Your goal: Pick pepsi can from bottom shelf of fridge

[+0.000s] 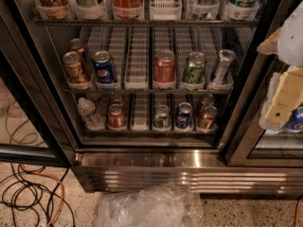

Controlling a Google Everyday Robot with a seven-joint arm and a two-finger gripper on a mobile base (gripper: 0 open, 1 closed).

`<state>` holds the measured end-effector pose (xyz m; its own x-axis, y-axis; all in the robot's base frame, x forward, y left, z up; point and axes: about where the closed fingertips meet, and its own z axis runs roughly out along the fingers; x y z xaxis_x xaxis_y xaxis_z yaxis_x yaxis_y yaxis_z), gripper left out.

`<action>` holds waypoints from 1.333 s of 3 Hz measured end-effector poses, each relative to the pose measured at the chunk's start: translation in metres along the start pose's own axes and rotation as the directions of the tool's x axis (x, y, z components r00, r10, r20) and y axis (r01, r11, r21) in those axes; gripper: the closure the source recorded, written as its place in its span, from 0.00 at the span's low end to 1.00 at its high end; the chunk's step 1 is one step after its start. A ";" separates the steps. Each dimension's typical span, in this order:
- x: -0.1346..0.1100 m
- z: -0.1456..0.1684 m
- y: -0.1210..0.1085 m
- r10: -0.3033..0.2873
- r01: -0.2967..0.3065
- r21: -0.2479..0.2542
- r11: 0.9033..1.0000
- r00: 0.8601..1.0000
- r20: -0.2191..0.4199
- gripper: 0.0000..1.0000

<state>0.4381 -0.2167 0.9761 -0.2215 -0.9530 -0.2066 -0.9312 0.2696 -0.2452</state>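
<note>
The fridge (57, 108) stands open in front of me. Its bottom shelf (142, 129) has white lane trays. The pepsi can (183, 115) stands upright at the front of a lane right of centre, between a green can (162, 116) and a copper-brown can (208, 117). My gripper (283, 98), with cream and white parts, hangs at the right edge of the view, well right of the can and a little higher, outside the shelf. A blue can-like shape (296, 119) shows just below it; I cannot tell whether it is held or stands behind the right-hand glass.
A water bottle (87, 113) and more copper-brown cans (116, 116) stand at the shelf's left. The middle shelf holds another pepsi can (104, 66), plus red, green, gold and silver cans. A ribbed steel base panel (189, 174), a crumpled plastic bag (149, 207) and floor cables (28, 193) lie below.
</note>
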 end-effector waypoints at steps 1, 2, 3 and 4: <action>0.000 0.000 0.000 0.000 0.000 0.000 1.000 1.000 0.000 0.00; 0.011 0.012 0.005 0.057 -0.058 0.021 0.998 0.997 0.046 0.00; 0.039 0.057 0.035 0.238 -0.237 -0.026 0.971 0.959 0.156 0.00; 0.050 0.075 0.051 0.342 -0.340 -0.049 0.939 0.914 0.219 0.00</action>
<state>0.4012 -0.2402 0.8817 -0.4571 -0.7485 -0.4804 -0.8136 0.5701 -0.1141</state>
